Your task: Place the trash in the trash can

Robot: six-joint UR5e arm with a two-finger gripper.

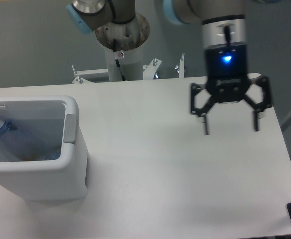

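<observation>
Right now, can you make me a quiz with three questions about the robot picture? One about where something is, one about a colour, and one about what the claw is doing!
1. Where is the trash can?
A. On the left side of the table
B. On the right side of the table
C. On the floor

2. What colour is the little light on the gripper?
A. Red
B. Green
C. Blue

3. What is the gripper doing?
A. Squeezing a bottle
B. Open and holding nothing
C. Reaching into the trash can

Answers:
1. A, the white bin sits at the left edge of the table.
2. C, a blue light glows on the body just above the fingers.
3. B, the fingers are spread apart above the right side of the table with nothing between them.
</observation>
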